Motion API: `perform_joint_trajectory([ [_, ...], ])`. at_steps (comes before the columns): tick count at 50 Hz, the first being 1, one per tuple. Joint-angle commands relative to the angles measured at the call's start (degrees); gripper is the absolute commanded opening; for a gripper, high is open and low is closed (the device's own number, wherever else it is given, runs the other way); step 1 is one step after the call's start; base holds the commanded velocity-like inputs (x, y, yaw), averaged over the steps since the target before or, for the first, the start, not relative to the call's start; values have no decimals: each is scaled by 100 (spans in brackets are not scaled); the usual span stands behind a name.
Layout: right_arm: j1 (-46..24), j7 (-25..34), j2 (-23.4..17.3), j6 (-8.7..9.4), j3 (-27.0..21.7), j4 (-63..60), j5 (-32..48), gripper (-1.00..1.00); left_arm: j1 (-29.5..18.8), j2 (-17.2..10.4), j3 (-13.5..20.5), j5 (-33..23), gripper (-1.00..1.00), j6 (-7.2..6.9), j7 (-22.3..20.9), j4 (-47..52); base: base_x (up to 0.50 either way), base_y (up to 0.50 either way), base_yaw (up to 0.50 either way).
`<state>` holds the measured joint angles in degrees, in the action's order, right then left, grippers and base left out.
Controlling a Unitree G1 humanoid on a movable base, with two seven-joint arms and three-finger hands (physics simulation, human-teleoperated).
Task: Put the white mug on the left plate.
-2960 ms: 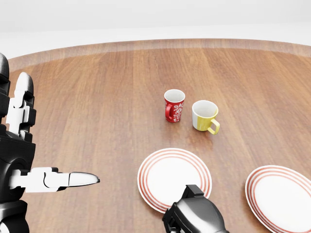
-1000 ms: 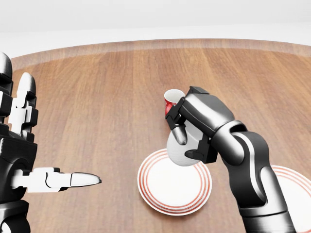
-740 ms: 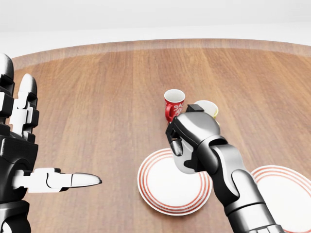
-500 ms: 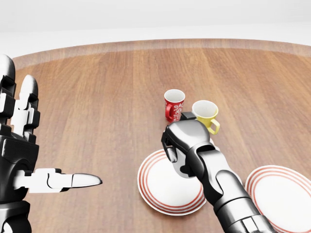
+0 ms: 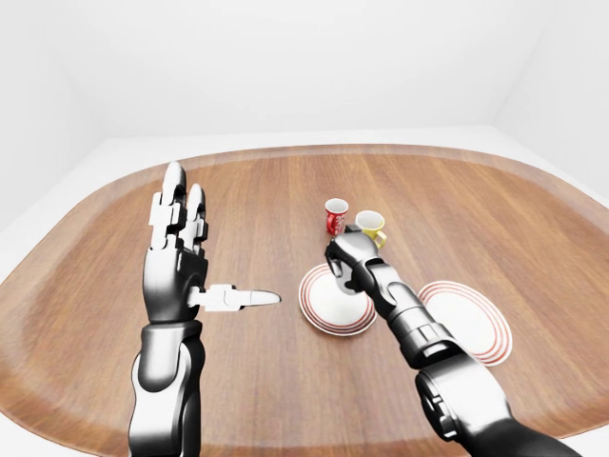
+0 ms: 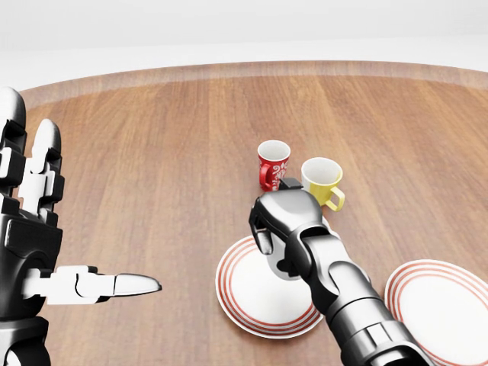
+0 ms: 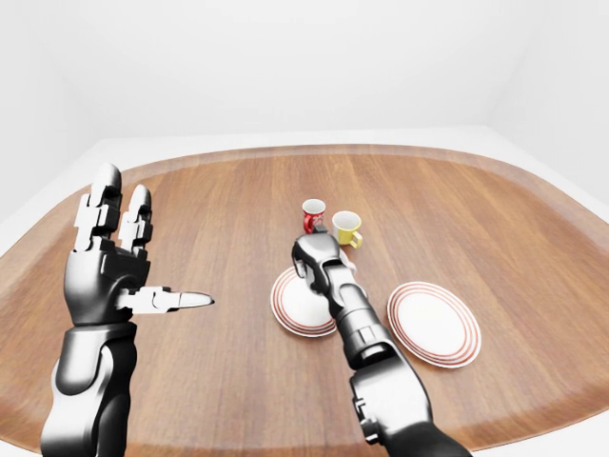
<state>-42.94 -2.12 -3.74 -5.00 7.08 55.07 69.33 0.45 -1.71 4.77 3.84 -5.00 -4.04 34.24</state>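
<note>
My right hand (image 6: 276, 229) is curled shut just above the top edge of the left plate (image 6: 244, 301), a white plate with red rings. The white mug is almost wholly hidden inside the fist in all three views; an earlier frame showed it in this hand. I cannot tell whether the mug touches the plate. My left hand (image 6: 53, 244) is open and empty at the left of the head view, fingers up and thumb pointing right, well away from the plate.
A red patterned mug (image 6: 272, 166) and a yellow mug (image 6: 321, 181) stand just above my right hand. A second ringed plate (image 6: 442, 305) lies at the lower right. All rest on a rectangular wooden table (image 6: 152, 152).
My right hand came up from the bottom edge, swung the white mug in over the plate, then moved left and lowered, uncovering the yellow mug. My left hand has barely moved.
</note>
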Motion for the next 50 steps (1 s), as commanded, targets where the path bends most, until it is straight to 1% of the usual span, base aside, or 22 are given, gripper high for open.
perform_joint_trajectory([
  [1, -100, 78, 49, 0, -28, 224, -537, -100, -4, -2, 3, 0, 100, 0, -1, 3, 0, 0, 0],
  [5, -56, 276, 88, 0, -87, 186, -826, -100, -5, -2, 6, 2, 100, 0, -1, -5, 0, 0, 0],
  [7, -33, 356, 92, 0, -67, 57, -893, -100, -5, -2, 1, 1, 100, 0, -2, -9, 0, 0, 0],
  [10, 73, 645, 157, 0, -112, -212, -1166, -100, -6, -3, 5, 3, 100, 0, -3, -3, 0, 0, 0],
  [11, 77, 637, 143, 0, -80, -233, -1153, -100, -7, -3, 5, 4, 100, 0, -3, 2, 0, 0, 0],
  [12, 31, 500, 100, 0, -11, -149, -1036, -100, -5, -3, 4, 6, 100, 0, -4, 10, 0, 0, 0],
  [21, 0, 331, 105, 0, 4, -12, -945, -100, -4, -2, 5, 4, 100, 0, -3, 11, 0, 0, 0],
  [26, -22, 85, 113, 0, 68, 160, -773, -100, -4, -2, 9, 9, 100, 0, -4, 5, 0, 0, 0],
  [27, -45, -41, 95, 0, 120, 190, -638, -100, -4, -3, 9, 7, 100, 0, -4, 5, 0, 0, 0],
  [35, -49, -104, 122, 0, 90, 249, -547, -100, 3, 1, 2, 6, 100, 0, 0, 1, 0, 0, 0],
  [50, -188, -733, 194, 0, 150, 921, -291, -100, -28, -12, 46, 38, 100, 0, 9, 13, 0, 0, 0],
])
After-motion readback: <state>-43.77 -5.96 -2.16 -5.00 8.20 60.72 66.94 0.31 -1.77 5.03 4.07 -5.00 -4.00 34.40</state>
